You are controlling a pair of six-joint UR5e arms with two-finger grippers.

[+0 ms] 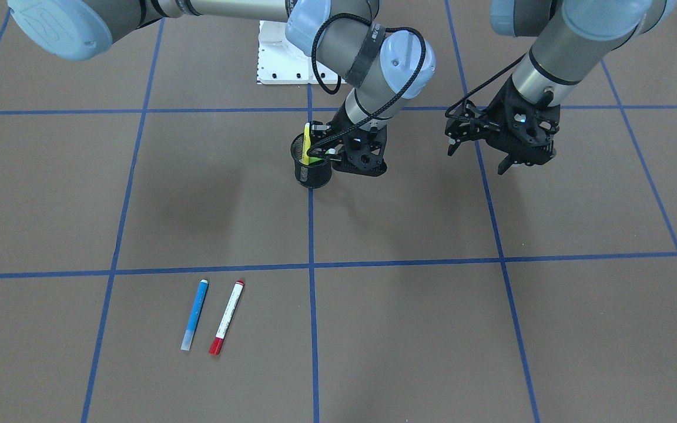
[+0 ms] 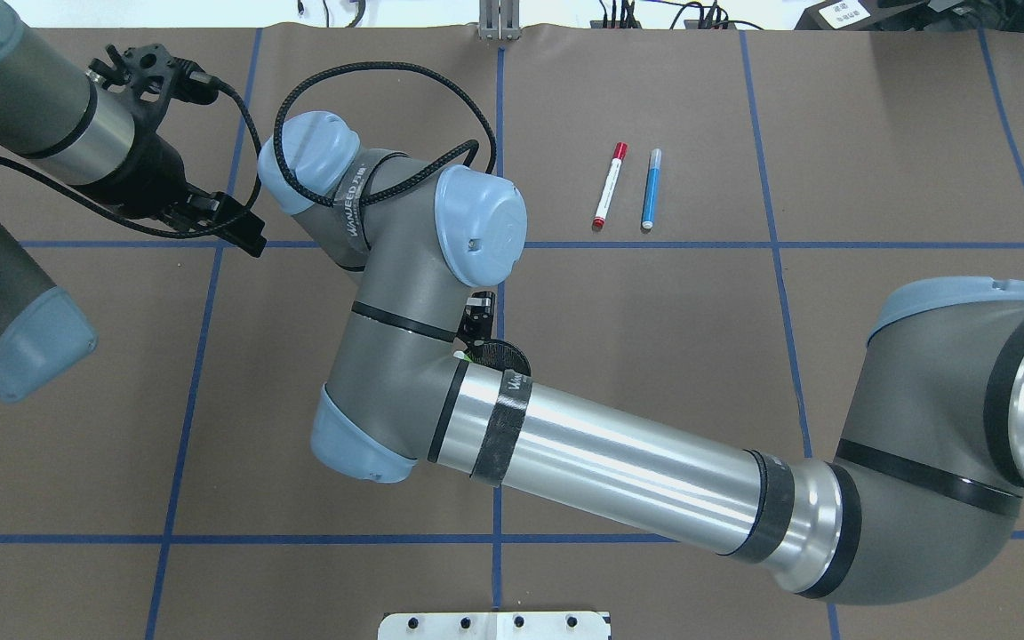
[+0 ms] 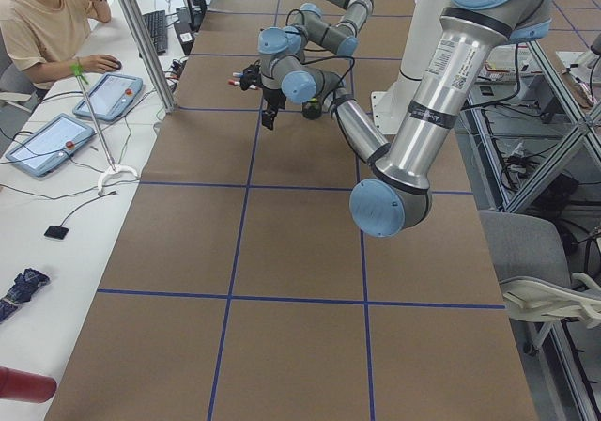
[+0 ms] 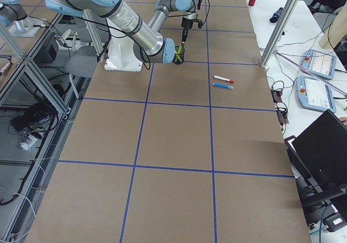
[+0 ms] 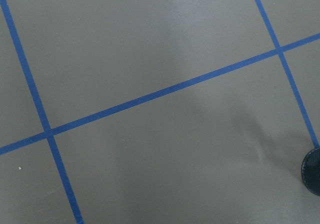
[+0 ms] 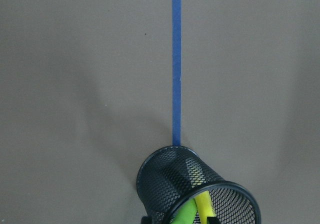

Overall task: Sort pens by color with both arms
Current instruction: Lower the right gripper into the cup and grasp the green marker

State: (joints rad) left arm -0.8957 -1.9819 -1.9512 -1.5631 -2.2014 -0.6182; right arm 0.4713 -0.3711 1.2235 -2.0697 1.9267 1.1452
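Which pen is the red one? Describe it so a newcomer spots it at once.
On the brown table with the blue tape grid, look in the far square on the robot's right, well away from the mesh cup, where two pens lie side by side. The red pen is the one nearer the centre tape line, white-barrelled with red ends, unlike the blue pen beside it.

Silver-grey arms [image 2: 619,462] with light-blue joint caps [image 2: 481,227] and black bands [image 2: 499,427].
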